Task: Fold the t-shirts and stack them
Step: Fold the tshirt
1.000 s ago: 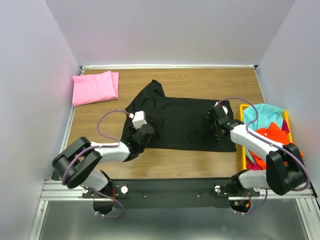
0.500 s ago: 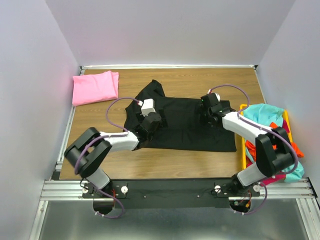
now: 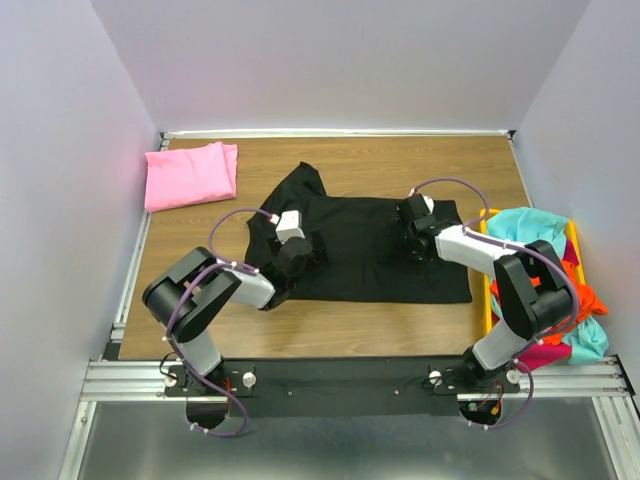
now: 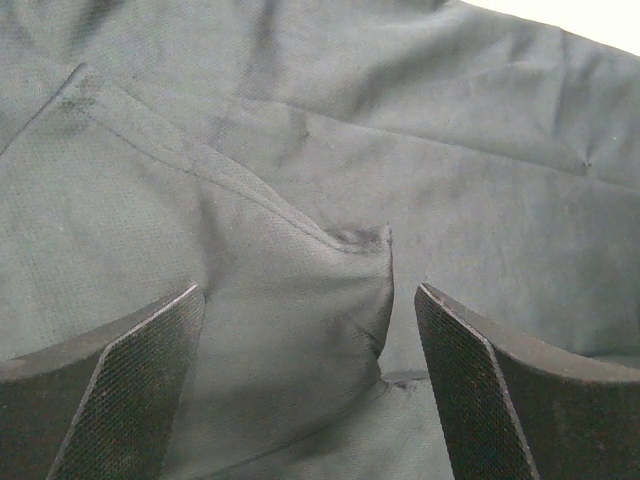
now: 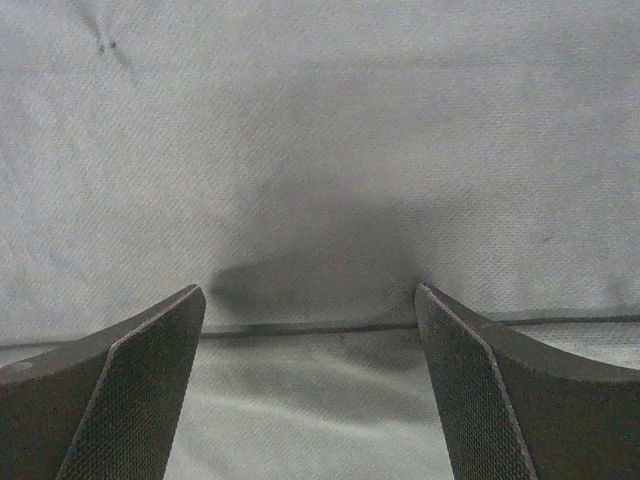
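The black shirt (image 3: 372, 262) lies spread across the middle of the table (image 3: 400, 160). The left gripper (image 4: 307, 292) hangs over its left part, jaws wide apart above a small raised fold. The right gripper (image 5: 305, 292) is spread just as wide over a hem near the shirt's right side. A folded pink shirt (image 3: 190, 175) sits at the far left corner.

Probably a lab: plain walls (image 3: 340, 60) box in a wooden table (image 3: 380, 160), aluminium rail (image 3: 120, 378).
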